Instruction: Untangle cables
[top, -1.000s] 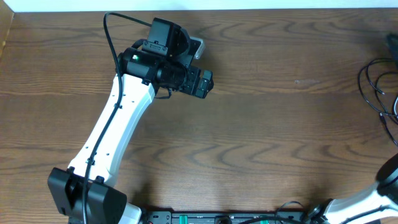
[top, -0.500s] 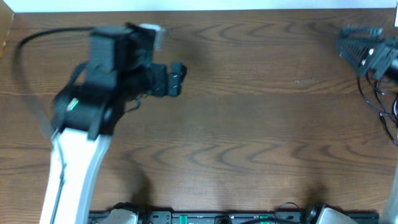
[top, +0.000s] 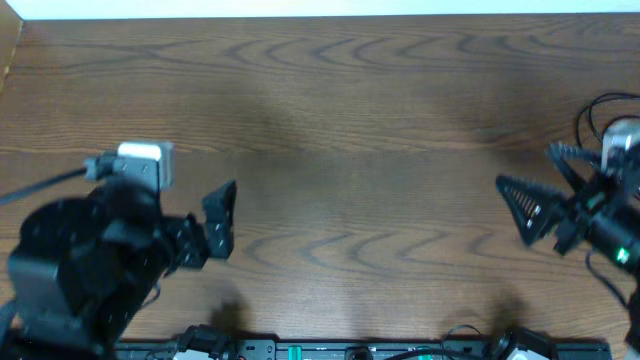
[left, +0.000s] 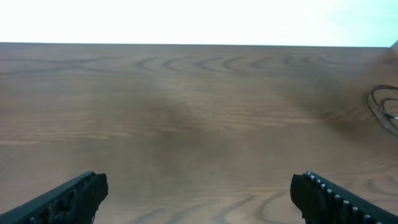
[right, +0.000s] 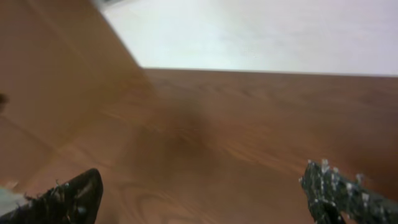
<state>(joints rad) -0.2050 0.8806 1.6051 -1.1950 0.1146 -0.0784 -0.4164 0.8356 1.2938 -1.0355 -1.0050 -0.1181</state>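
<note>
Wooden surface, grain running left to right

The cables lie at the far right edge of the surface, thin black strands on the wood. From above, one curved loop shows just beyond the right arm. The rest is covered by that arm or cut off by the frame edge. What shows runs roughly from the far side toward the near side, along the right edge. The whole bundle's long axis cannot be judged, and which way any plug end points I cannot tell. From the left wrist the same bundle appears as flattened oval loops at the right margin, lying flat and partly out of frame

Left tool: released, jaws spread wide, nothing between them but bare wood. It is raised high at the left on the end of the left arm, facing right across the surface, well apart from the cables

Right tool: also released, jaws wide, nothing between them. It sits at the right side, pointing left toward the middle, with the cables behind and beside it. I see no contact with them, though the view is blurred
</note>
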